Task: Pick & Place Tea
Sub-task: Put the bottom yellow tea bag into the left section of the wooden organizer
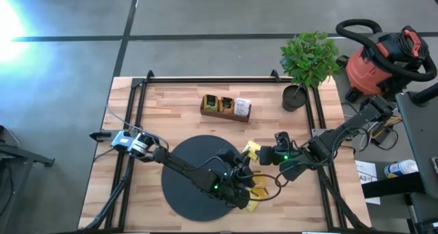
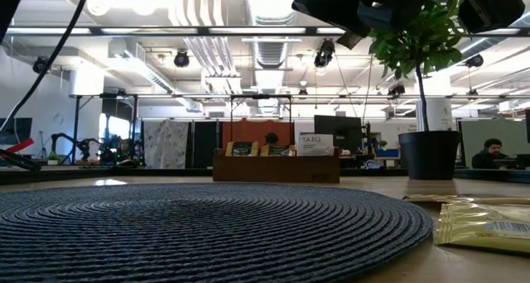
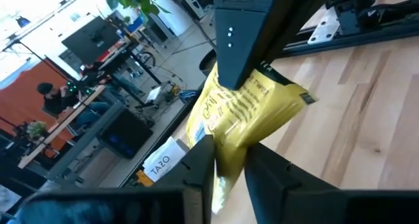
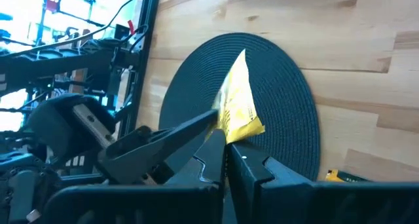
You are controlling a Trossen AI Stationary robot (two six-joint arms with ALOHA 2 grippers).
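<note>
One yellow tea sachet (image 3: 245, 112) hangs in the air between my two grippers, above the right part of the black woven disc (image 1: 195, 186). My left gripper (image 3: 229, 175) reaches in from the table's left and is still closing on one end of it. My right gripper (image 4: 226, 152) comes from the right and is shut on the opposite end. Loose yellow sachets (image 1: 257, 191) lie flat on the wood by the disc's right rim. The wooden tray (image 1: 226, 107) with upright sachets stands at the far middle. My left gripper has the sachet's one end (image 3: 226, 152) between its two fingers, not yet pinched, coming nearly level from the table's left. The sachet is crumpled there and clear of the table. My right gripper pinches the opposite end (image 4: 230, 133) between its shut fingers, slanting down from the right; the sachet stands out beyond the fingertips.
A potted plant (image 1: 301, 70) stands at the far right corner. A black frame rail (image 1: 212, 79) runs along the table's far edge, with side rails left and right. In the low view a sachet (image 2: 484, 225) lies just right of the disc.
</note>
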